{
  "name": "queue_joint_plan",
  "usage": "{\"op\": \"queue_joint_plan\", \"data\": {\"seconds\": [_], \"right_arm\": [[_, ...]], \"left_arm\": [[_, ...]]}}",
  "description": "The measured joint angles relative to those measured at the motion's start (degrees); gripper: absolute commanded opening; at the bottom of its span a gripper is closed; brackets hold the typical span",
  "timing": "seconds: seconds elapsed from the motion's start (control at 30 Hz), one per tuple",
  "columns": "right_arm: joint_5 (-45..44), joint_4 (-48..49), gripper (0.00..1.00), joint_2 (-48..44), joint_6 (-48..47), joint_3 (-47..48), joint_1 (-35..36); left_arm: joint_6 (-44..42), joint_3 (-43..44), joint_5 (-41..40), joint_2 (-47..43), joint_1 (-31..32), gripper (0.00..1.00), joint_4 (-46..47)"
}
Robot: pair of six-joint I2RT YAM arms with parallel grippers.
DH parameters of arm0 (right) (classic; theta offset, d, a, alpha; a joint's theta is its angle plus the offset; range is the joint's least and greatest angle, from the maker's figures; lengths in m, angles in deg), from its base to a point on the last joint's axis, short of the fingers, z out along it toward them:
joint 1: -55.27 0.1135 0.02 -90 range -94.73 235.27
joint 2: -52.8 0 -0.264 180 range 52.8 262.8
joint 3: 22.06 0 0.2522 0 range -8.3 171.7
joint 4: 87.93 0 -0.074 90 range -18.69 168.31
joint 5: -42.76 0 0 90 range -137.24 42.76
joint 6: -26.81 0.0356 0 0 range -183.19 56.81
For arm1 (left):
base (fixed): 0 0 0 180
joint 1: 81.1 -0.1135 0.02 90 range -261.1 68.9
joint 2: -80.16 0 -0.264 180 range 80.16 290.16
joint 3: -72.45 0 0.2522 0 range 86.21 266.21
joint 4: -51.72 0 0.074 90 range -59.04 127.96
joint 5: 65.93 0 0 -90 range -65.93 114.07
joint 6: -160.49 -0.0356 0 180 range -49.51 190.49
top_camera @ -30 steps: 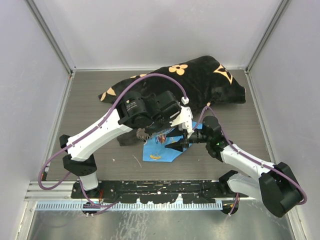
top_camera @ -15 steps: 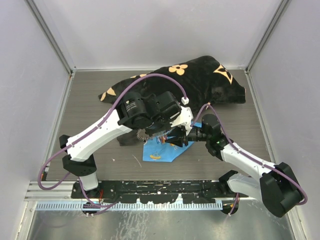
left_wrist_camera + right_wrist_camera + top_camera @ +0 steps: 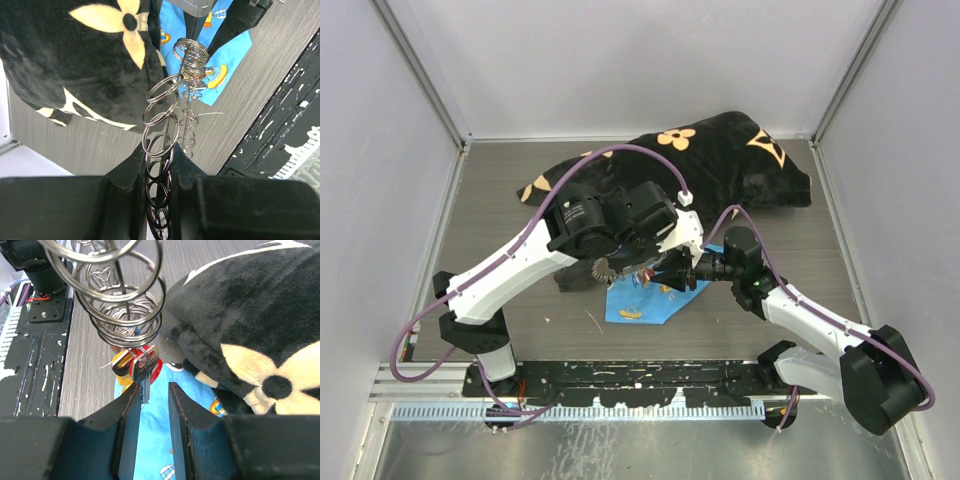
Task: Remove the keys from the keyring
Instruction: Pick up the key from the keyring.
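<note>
Room first: the table (image 3: 495, 230) is being boxed in by white walls (image 3: 380, 200) at 9, 12 and 3 o'clock. A chipped black rail (image 3: 640, 375) is running along the 6 o'clock edge, where both arms are bolted on. Bare wood-grain strips are showing at 9 and at 3 o'clock, so that's where the free space is sitting.

The 12 to 1 o'clock stretch is being eaten up by a big black plush (image 3: 720, 160) with yellow flowers. Its near edge is crowding right up behind the work spot.

Both arms are meeting mid-table over a blue cloth (image 3: 640, 305) with little cartoon prints. The left hand (image 3: 161, 159) is pinching the keyring (image 3: 160, 120), fingers pressing on the loops from both sides. The rest of the ring chain is stretching out past the fingertips, above the cloth and the plush edge. The keys (image 3: 137, 365), red and yellow heads bunched up, are hanging off the far end of it.

The right hand (image 3: 152, 390) is sitting right at that bunch from the 3 o'clock side, fingers standing a little apart with a narrow gap. One silver blade is dangling at the mouth of the gap beside one fingertip, and as far as I'm seeing it isn't being squeezed from both sides.

The left arm's purple cable (image 3: 620, 148) is arching over the plush.
</note>
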Motion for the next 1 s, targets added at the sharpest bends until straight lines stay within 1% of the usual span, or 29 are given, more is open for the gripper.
{"op": "queue_joint_plan", "data": {"seconds": [0.33, 0.6, 0.83, 1.0], "right_arm": [[0.7, 0.2, 0.33, 0.0, 1.9, 0.0, 0.0], [-0.6, 0.3, 0.34, 0.0, 3.4, 0.1, 0.0], [-1.6, 0.3, 0.29, 0.0, 4.4, 0.6, 0.0], [-1.2, 0.3, 0.29, 0.0, 5.0, 0.8, 0.0]], "left_arm": [[0.7, 0.0, 0.0, 0.0, 0.0, 0.0, 0.0], [1.2, 0.0, 0.0, 0.0, 0.0, 0.0, 0.0], [2.5, 0.0, 0.0, 0.0, 0.0, 0.0, 0.0], [3.5, 0.0, 0.0, 0.0, 0.0, 0.0, 0.0]]}}
